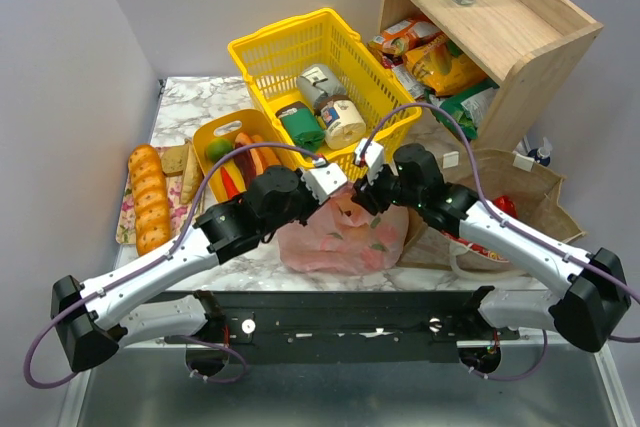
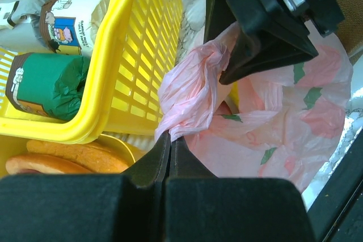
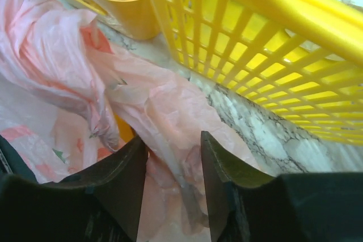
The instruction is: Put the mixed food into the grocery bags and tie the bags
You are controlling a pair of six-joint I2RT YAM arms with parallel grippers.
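L hand (image 2: 170, 145) pinching pink bag (image 2: 187, 92); tin (image 2: 71, 24) label txt illegible.

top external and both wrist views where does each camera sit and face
Top external: above and behind the bases, looking down at both arms, left gripper and right gripper close together over the thin translucent pink plastic bag.
Left wrist: on that wrist, facing along its shut fingers pinching twisted bag plastic, yellow plastic mesh basket beside.
Right wrist: on that wrist, facing along its parted fingers, bag plastic between them.
All three share bag and basket.
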